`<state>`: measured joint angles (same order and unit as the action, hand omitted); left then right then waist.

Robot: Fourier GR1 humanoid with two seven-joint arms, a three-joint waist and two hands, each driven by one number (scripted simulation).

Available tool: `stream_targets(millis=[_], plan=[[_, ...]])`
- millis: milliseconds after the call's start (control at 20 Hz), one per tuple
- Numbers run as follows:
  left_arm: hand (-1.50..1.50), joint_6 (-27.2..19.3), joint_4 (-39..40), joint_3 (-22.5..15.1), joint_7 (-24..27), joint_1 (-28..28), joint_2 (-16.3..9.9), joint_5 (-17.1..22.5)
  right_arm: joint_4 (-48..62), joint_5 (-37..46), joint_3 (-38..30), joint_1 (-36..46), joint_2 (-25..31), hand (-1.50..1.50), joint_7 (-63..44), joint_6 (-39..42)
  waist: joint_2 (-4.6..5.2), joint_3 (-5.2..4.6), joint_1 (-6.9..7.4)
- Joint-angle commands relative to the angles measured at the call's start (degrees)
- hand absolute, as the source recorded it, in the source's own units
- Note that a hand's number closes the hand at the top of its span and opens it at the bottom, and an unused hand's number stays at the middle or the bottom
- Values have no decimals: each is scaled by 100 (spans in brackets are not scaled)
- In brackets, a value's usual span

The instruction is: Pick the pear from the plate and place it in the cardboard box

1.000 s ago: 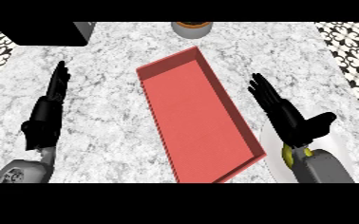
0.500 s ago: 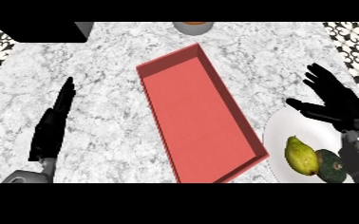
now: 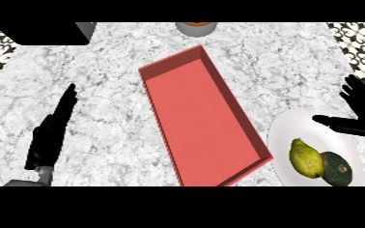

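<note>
**Operator:** Report the position of the pear and its support.

**Inspector:** The pear lies on the white plate at the lower right of the counter. It is yellow-green, with its narrow end toward the top of the view. A dark green round fruit lies against its right side on the same plate. Half a second ago less of the plate was exposed; one second ago the right arm covered part of it and most of the pear.

**Operator:** State of the right hand?

**Inspector:** The right hand is at the right edge, above the plate. Its fingers are spread and straight, the thumb extends left over the plate's upper rim, and it holds nothing. It is apart from the pear. Compared with the earlier frames it has shifted further right and is now partly cut off by the edge.

**Operator:** State of the left hand?

**Inspector:** The left hand shows at the lower left, fingers straight and together, pointing up the counter, holding nothing. Its position closely matches the frame half a second ago.

**Operator:** Location of the receptacle?

**Inspector:** The red box sits mid-counter, open side up, long axis tilted from upper left to lower right. Its lower right corner is just beside the plate. No contents are visible in it. It has not shifted on the counter.

**Operator:** Other items?

**Inspector:** A grey round vessel with an orange top sits at the far edge, and a black block occupies the upper left corner.
</note>
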<state>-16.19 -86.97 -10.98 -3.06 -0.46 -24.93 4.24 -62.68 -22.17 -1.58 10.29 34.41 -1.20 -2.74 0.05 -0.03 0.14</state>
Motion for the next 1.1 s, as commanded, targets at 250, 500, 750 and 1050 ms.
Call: stream_targets(millis=[250,500,750,1050], plan=[[0,-20,-72,-56,-206,-146,76,-115,-35,734,1068,149,1634,-150,-811,2382,11,-2,76],[0,36,-248,-64,-307,-93,50,-134,-219,719,1536,543,1986,-150,-1460,3674,2,-2,159],[0,119,-106,154,-335,-155,59,-192,-951,342,1586,362,1610,-150,-2339,3956,-19,-3,-21],[0,285,-166,247,-142,84,328,-325,-1109,799,1396,327,1152,-150,-3087,3765,-9,1,-9]])
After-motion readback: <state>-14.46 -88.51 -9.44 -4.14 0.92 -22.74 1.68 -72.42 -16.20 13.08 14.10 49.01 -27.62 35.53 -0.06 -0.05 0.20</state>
